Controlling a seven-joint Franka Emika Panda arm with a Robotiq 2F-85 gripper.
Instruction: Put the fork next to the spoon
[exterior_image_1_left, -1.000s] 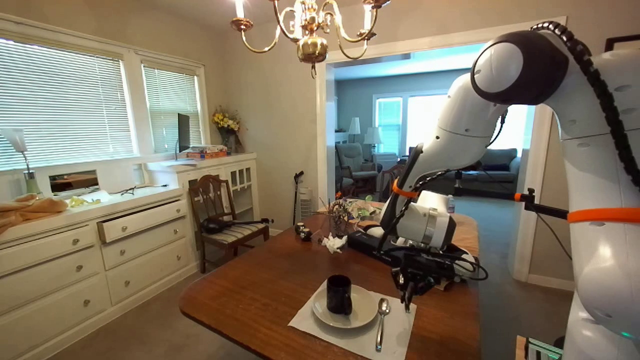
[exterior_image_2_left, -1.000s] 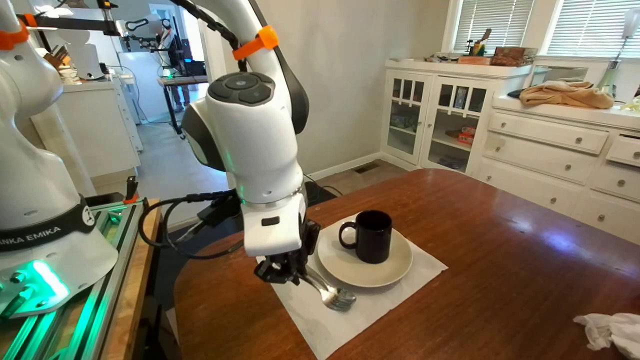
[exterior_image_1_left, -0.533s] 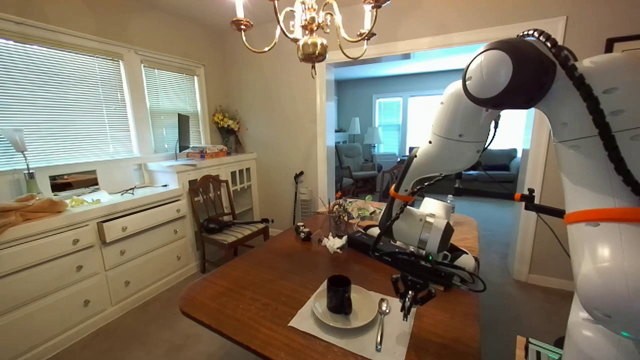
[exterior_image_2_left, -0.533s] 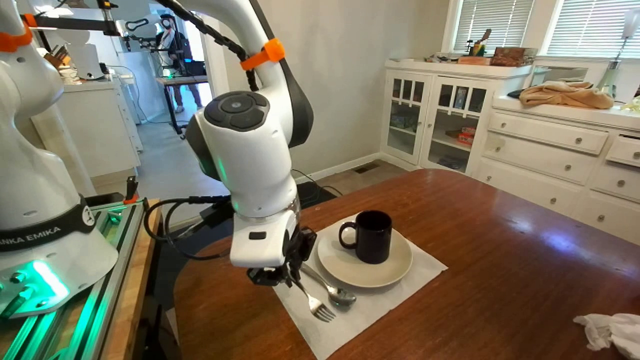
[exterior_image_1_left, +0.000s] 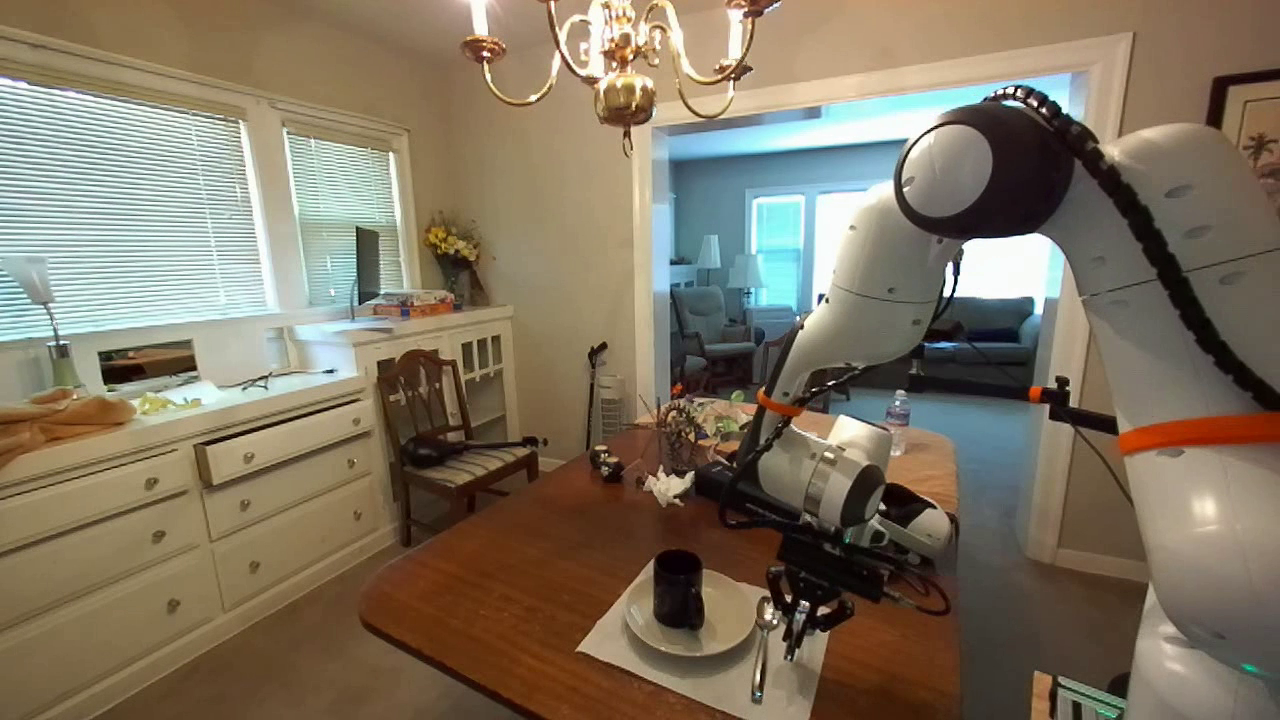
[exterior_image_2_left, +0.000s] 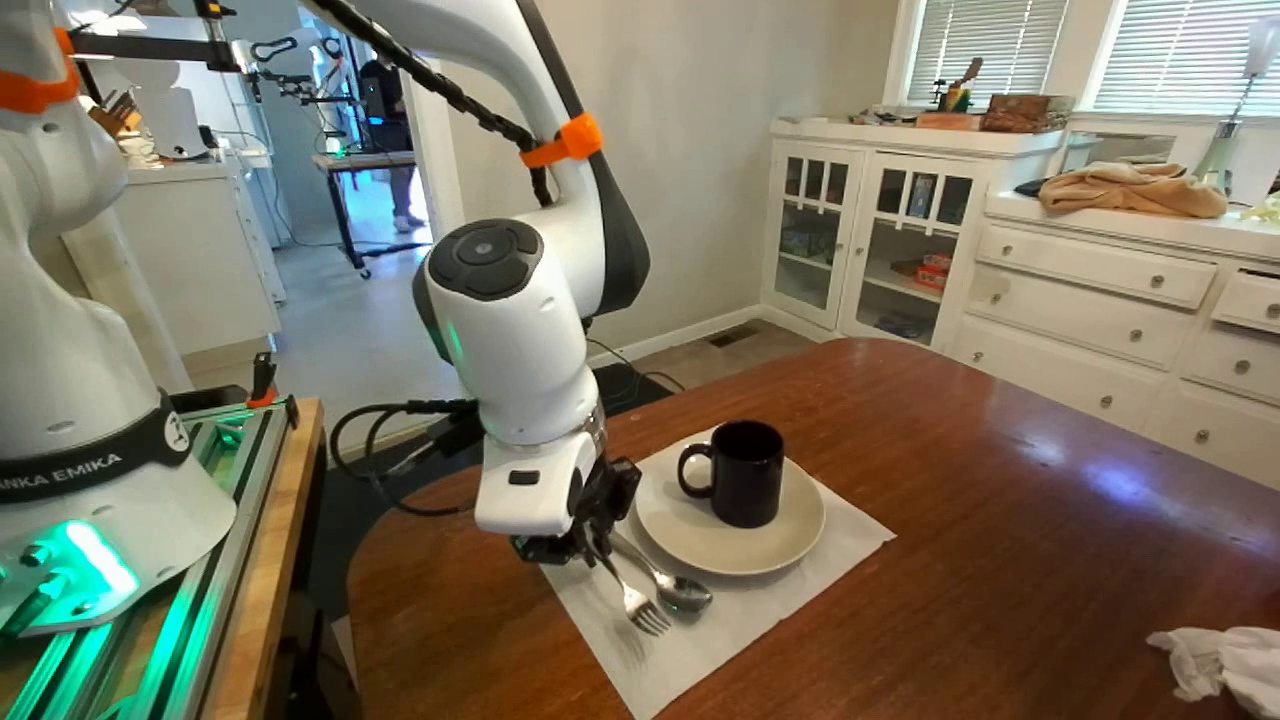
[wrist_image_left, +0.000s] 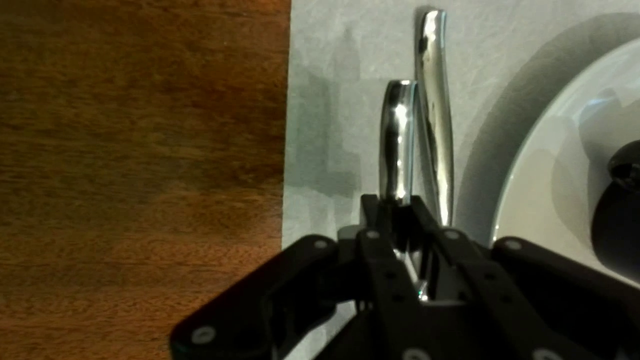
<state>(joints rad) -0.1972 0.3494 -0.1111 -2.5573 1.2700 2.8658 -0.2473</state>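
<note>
Gripper (wrist_image_left: 393, 201): pinching the fork (exterior_image_2_left: 638, 606) by its handle.
Fork: held over the napkin (exterior_image_2_left: 720, 630), just beside the spoon (exterior_image_2_left: 686, 597), on the side away from the plate (exterior_image_2_left: 803, 525); tines point the same way as the spoon's bowl.
Spoon: lying on the napkin, between fork and plate.
Plate: on the napkin, with the black mug (exterior_image_2_left: 750, 475) upright on it.
Napkin: white, laid flat on the wooden table (exterior_image_2_left: 960, 480).
</note>
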